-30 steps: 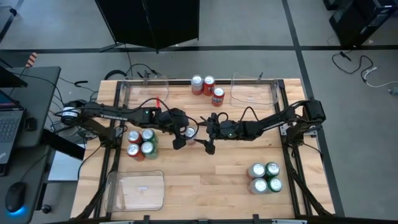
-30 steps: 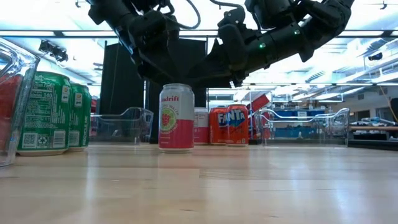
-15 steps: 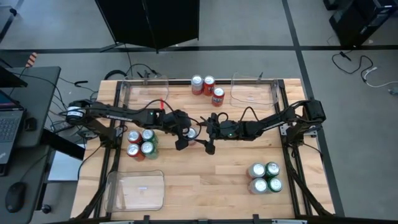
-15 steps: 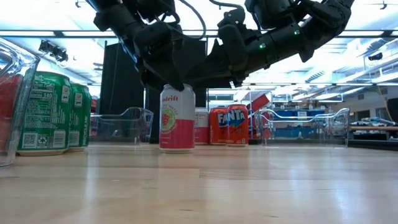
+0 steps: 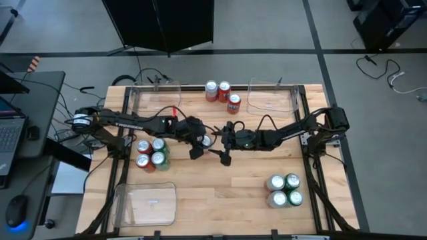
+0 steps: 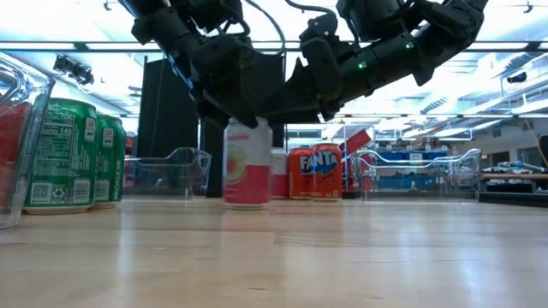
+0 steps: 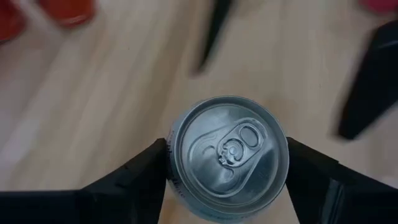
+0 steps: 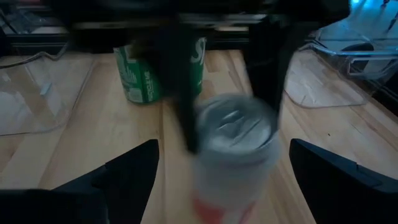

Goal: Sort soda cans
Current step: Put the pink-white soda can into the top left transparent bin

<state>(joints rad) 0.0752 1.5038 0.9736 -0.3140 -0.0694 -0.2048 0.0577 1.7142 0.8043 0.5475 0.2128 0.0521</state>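
A silver-white soda can with a pink label (image 6: 247, 162) stands upright on its base at the table's middle (image 5: 206, 141). My left gripper (image 7: 227, 155) reaches it from the left (image 5: 199, 147) and is shut on its top end. My right gripper (image 5: 223, 155) hovers open just to the can's right, and the can (image 8: 233, 146) shows ahead of its spread fingers (image 8: 134, 171). Other soda cans stand in groups: three at the far edge (image 5: 221, 95), a red and green cluster at the left (image 5: 151, 153), and a green and silver cluster at the near right (image 5: 285, 190). My left gripper pinches the can's upper side wall just below the rim (image 7: 171, 155) between its two fingers, one on each side. The fingers (image 7: 143, 171) slant down from above and from the table's left. The can stays upright with its base on the table.
Clear plastic trays sit at the far left (image 5: 157, 93), the far right (image 5: 270, 99) and the near left (image 5: 145, 203). Cables run over both arms. Bare wood lies between the centre and the near edge (image 5: 220, 200).
My left gripper has sunk and moved in over the silver-white can, and its fingers have come against the can's top end. The can has shifted a little toward my right gripper. It is still upright on the table.
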